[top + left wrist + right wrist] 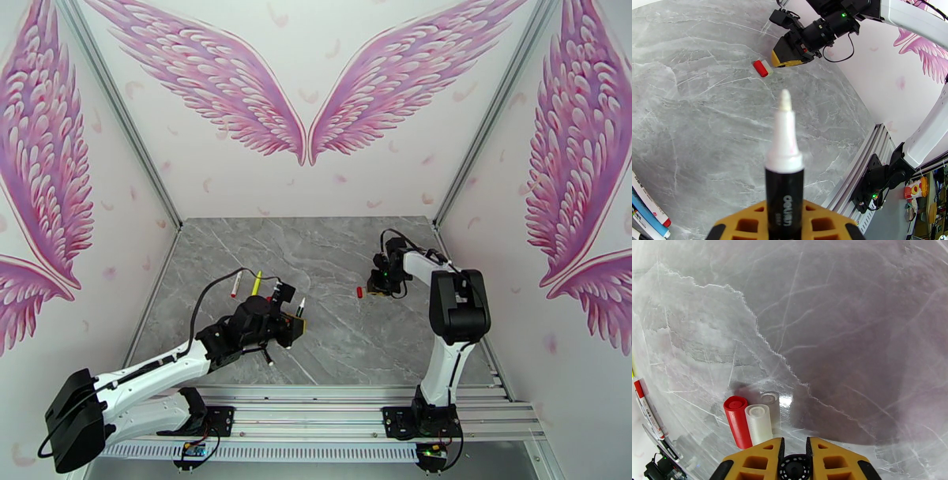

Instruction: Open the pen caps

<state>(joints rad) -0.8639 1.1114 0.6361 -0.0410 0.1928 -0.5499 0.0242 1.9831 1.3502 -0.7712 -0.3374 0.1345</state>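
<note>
Left pincer (784, 227) is clamped on 1 uncapped pen (784, 158), black barrel, white tip, long axis pointing far-right toward the right pincer (794, 447). That pincer is closed on a black pen cap. 2 caps, 1 red (738, 425) and 1 white (759, 423), lie touching on the bench (332, 253) just beside it. 2 pens, red-ended (237, 283) and yellow (256, 283), lie far-left.

Table (332, 253), seen from above. Left gripper (299, 322) sits over the near-left part, with a pen (301, 305) lodged between its fingers, tip pointing to the far side. Loose pens (245, 283) lie on the table behind it, further left. Right gripper (374, 286) is right of centre. Two pen caps (759, 423) lie just left of it, side by side, touching. Held pen and caps are well apart.
</note>
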